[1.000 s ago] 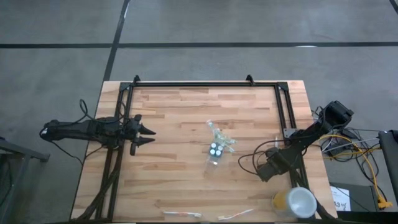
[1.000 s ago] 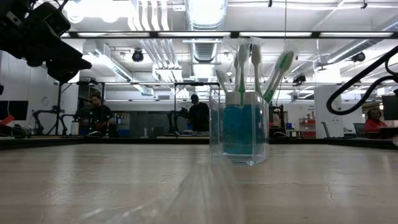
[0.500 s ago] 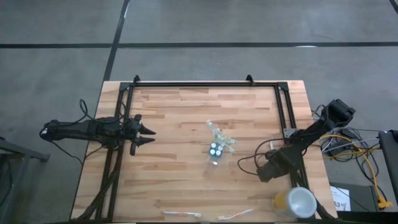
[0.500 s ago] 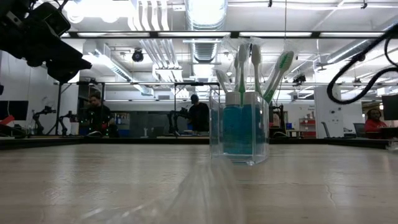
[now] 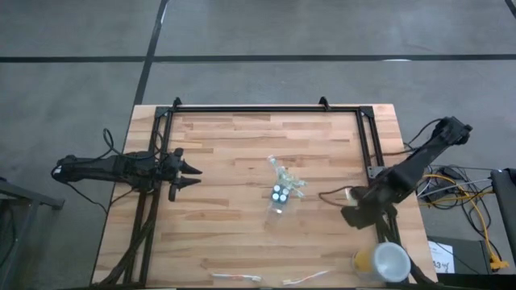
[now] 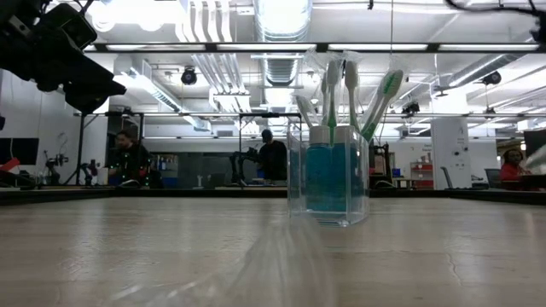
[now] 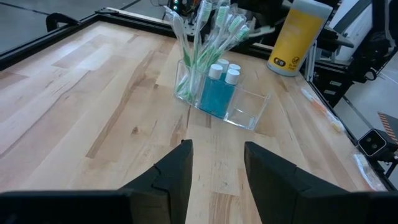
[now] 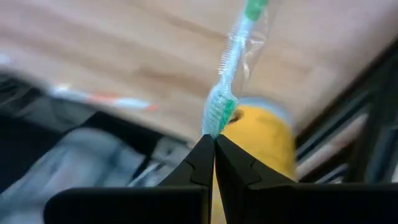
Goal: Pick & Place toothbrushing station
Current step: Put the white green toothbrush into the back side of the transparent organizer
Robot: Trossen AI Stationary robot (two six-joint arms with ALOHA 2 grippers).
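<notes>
A small clear plastic cup (image 5: 280, 196) stands on its base at the table's middle. It holds several white-and-green toothbrushes (image 7: 205, 37) and four small blue-looking tubes with white round caps (image 7: 222, 70). It also shows in the low view (image 6: 328, 183). My left gripper (image 5: 191, 176) is open and empty, left of the cup, raised above the table (image 6: 85, 85). My right gripper (image 5: 355, 216) is at the right, shut on a wrapped toothbrush (image 8: 233, 56). Two more toothbrushes (image 5: 235, 277) (image 5: 306, 279) lie at the near edge. My right gripper pinches the toothbrush's bristle head (image 8: 217, 115) between its two shut fingertips. The toothbrush lies along the fingers. Its white handle in a clear wrapper sticks out ahead of them, ending in a green tip (image 8: 252, 9) over the table.
A larger yellow cup with a white top (image 5: 383, 262) stands at the near right corner, close to my right gripper. A black frame (image 5: 266, 109) runs along the far edge and both sides. Cables (image 5: 451, 189) hang off the right. People stand in the room beyond.
My right arm has straightened and risen. Its gripper has shifted a little toward the table's right edge, and its cable loop has left the low view. The clear cup and my left gripper have kept still.
</notes>
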